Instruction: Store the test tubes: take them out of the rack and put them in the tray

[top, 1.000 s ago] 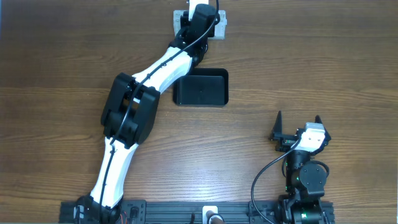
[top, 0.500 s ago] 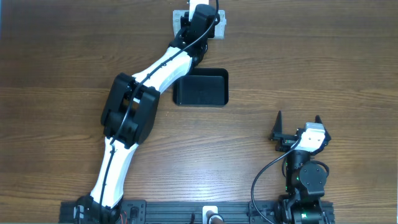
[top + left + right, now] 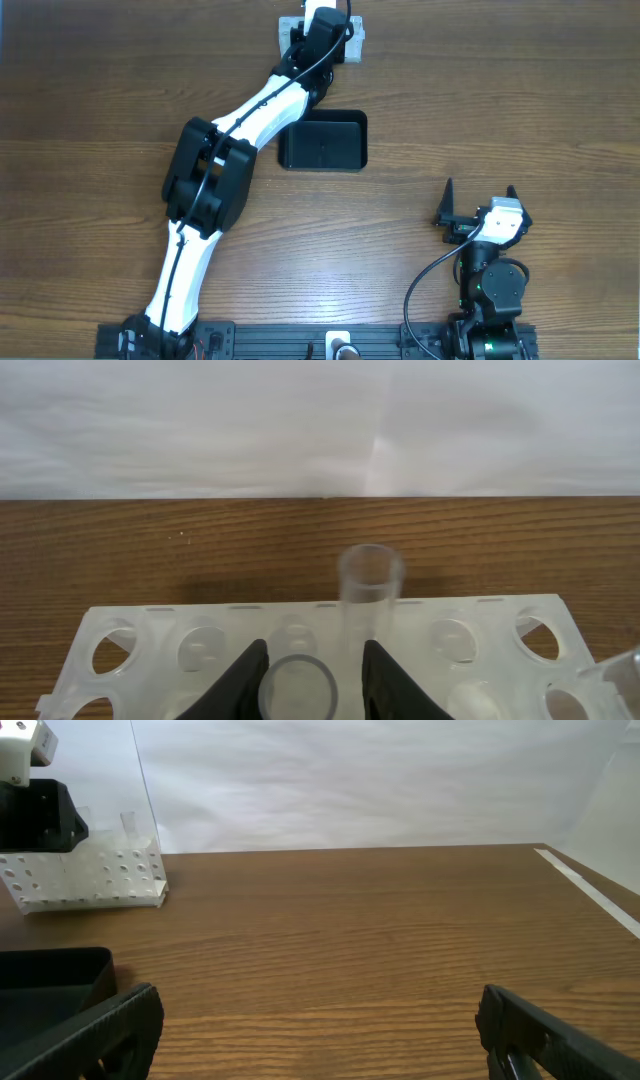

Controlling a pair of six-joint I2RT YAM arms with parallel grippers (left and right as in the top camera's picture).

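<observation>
Test tube (image 3: 297, 682) stands in the rack (image 3: 130, 642) between the left gripper's (image 3: 314, 652) part-open fingers, touching one, clear of the other. Right gripper (image 3: 320, 1005) gapes wide over bare table, holding nothing.

The tabletop (image 3: 520, 100) is brown with a wood grain pattern. The tray (image 3: 322, 142) is black, the rack (image 3: 150, 618) translucent white, and the test tubes (image 3: 370, 588) clear.

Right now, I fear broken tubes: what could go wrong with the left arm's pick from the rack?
The tube between the fingers of the left gripper sits off-centre, so closing might tip it. A second tube stands close behind one finger and could get knocked. The rack might lift.
</observation>
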